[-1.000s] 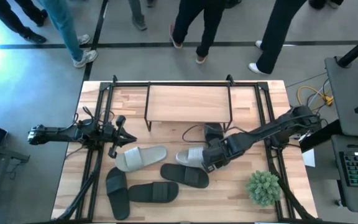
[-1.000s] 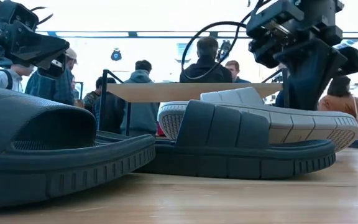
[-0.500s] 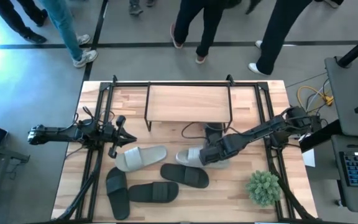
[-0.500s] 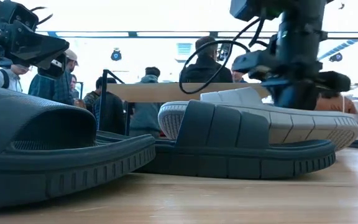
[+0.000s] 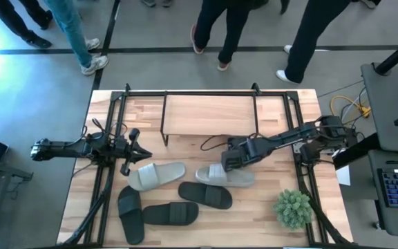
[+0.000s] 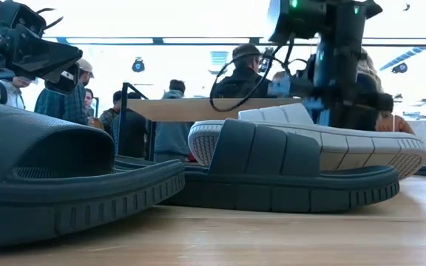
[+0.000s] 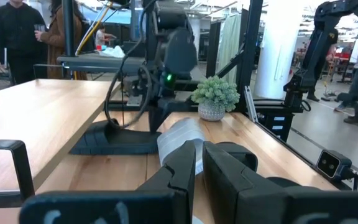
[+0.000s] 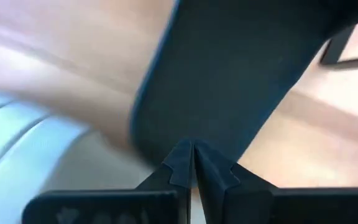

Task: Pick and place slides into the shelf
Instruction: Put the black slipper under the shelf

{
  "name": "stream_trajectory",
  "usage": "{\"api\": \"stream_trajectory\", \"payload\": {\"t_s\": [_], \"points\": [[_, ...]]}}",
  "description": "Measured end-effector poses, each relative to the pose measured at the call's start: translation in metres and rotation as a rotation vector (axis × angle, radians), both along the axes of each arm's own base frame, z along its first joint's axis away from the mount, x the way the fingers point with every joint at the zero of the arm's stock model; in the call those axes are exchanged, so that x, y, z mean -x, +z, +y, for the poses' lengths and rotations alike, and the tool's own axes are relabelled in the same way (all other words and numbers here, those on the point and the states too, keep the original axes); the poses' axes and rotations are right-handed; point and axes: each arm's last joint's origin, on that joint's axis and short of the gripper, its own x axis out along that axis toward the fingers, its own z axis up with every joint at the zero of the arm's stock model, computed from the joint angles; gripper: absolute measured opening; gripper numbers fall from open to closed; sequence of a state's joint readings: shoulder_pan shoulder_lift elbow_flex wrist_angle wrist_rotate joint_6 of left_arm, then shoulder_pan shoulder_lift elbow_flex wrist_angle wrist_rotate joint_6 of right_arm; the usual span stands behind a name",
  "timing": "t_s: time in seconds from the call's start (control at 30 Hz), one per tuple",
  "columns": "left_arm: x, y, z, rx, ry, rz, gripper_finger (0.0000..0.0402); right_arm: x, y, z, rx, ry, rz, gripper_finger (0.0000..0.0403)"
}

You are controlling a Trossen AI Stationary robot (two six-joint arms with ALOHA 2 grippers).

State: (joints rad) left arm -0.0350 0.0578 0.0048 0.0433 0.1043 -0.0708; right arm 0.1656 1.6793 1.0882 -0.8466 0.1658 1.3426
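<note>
Six slides lie sole-down on the table. Two are light grey (image 5: 156, 175) (image 5: 226, 176). Three dark ones (image 5: 206, 195) (image 5: 170, 213) (image 5: 130, 214) lie nearer the table's near edge. A fourth dark slide (image 5: 239, 144) sits just in front of the shelf (image 5: 209, 114). My right gripper (image 5: 228, 163) is shut and hovers between that dark slide (image 8: 229, 74) and the right light grey slide (image 8: 23, 155), fingers pointing down. My left gripper (image 5: 135, 149) waits shut at the table's left, above the wood.
A small potted plant (image 5: 293, 207) stands near the table's near right corner. Black frame tubes (image 5: 109, 187) run along the left and right sides of the table. Several people stand beyond the far edge. Bare wood lies between the shelf and the slides on the left.
My right gripper has moved from over the right light grey slide toward the table's far edge. It is now nearer the dark slide by the shelf. The slides have stayed where they were.
</note>
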Motion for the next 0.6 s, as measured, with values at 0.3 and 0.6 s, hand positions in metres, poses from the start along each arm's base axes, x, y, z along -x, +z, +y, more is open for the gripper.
{"api": "stream_trajectory", "payload": {"t_s": [0.3, 0.6], "points": [[0.000, 0.000, 0.000, 0.000, 0.000, -0.002, 0.0017, -0.003, -0.014, 0.016, -0.102, -0.015, 0.010, 0.0011], [0.000, 0.000, 0.000, 0.000, 0.000, -0.001, 0.0017, -0.012, -0.031, 0.017, -0.069, -0.024, 0.032, 0.0011]]}}
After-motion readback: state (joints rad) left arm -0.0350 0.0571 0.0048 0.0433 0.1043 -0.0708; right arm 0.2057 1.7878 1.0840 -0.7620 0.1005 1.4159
